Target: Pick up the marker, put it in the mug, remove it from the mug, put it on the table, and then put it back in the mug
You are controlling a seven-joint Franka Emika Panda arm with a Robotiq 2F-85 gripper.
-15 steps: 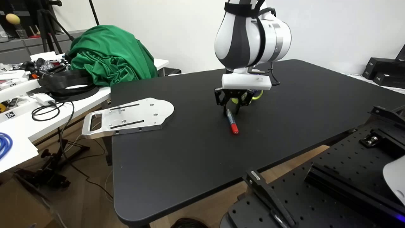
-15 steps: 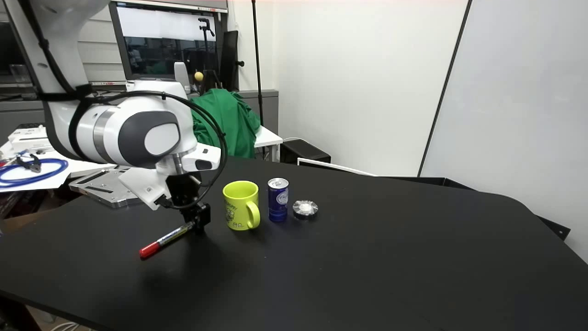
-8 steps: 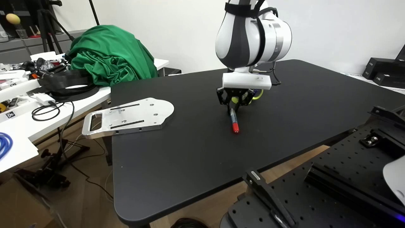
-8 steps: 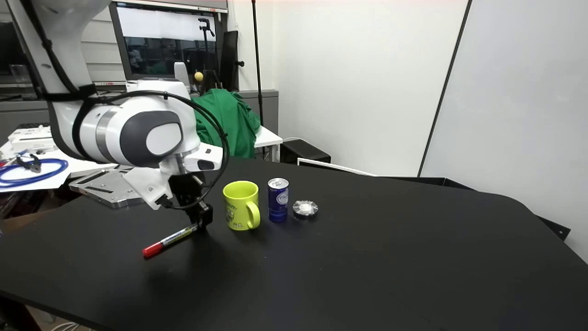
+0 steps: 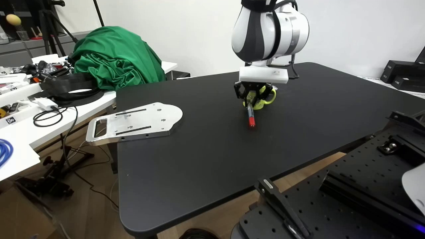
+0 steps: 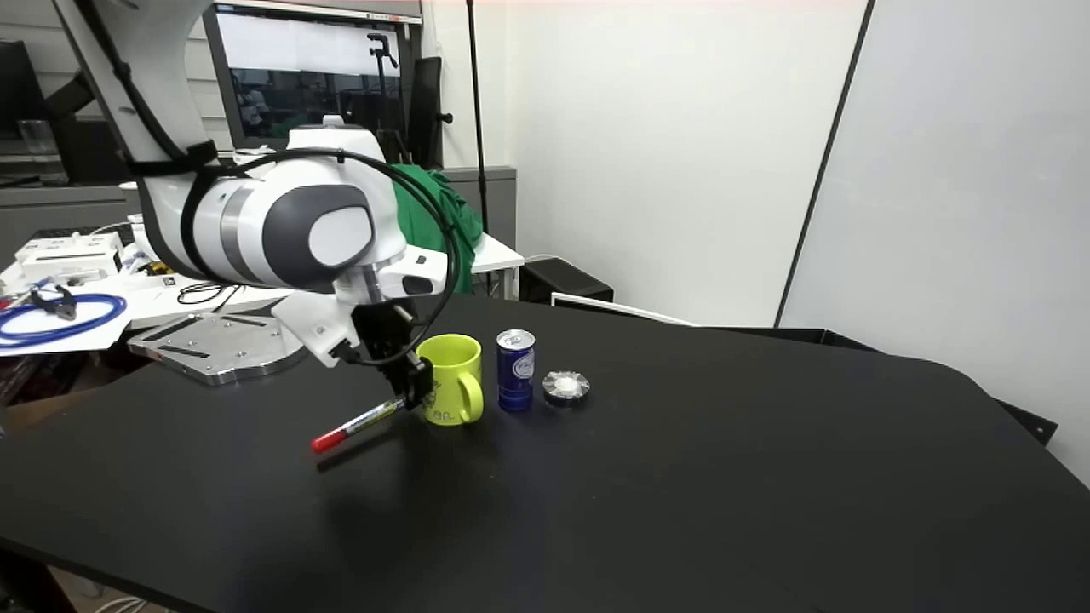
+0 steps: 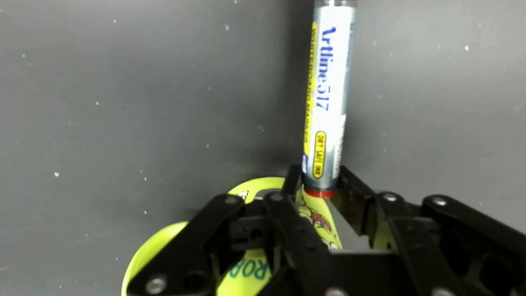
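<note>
My gripper (image 6: 415, 387) is shut on one end of the marker (image 6: 362, 423), which has a silver body and a red cap. The marker sticks out tilted down, its red cap end lowest, a little above the black table (image 6: 766, 485) with a shadow under it. The yellow-green mug (image 6: 462, 362) stands upright just beside the gripper, its handle turned outward. In an exterior view the mug (image 5: 258, 105) is partly hidden behind the gripper (image 5: 251, 99). In the wrist view the fingertips (image 7: 318, 176) clamp the marker (image 7: 328, 82), and the mug (image 7: 248, 283) shows partly behind the fingers.
A blue can (image 6: 515, 375) and a small round silver-topped item (image 6: 565, 387) stand beside the mug. A flat metal plate (image 5: 142, 121) with a handle hole lies at the table's edge. A white cluttered table with a green cloth (image 5: 116, 59) stands beyond.
My gripper has moved up and towards the mug, carrying the marker with it. The marker's red end has risen from near the tabletop. The mug has stayed in place.
</note>
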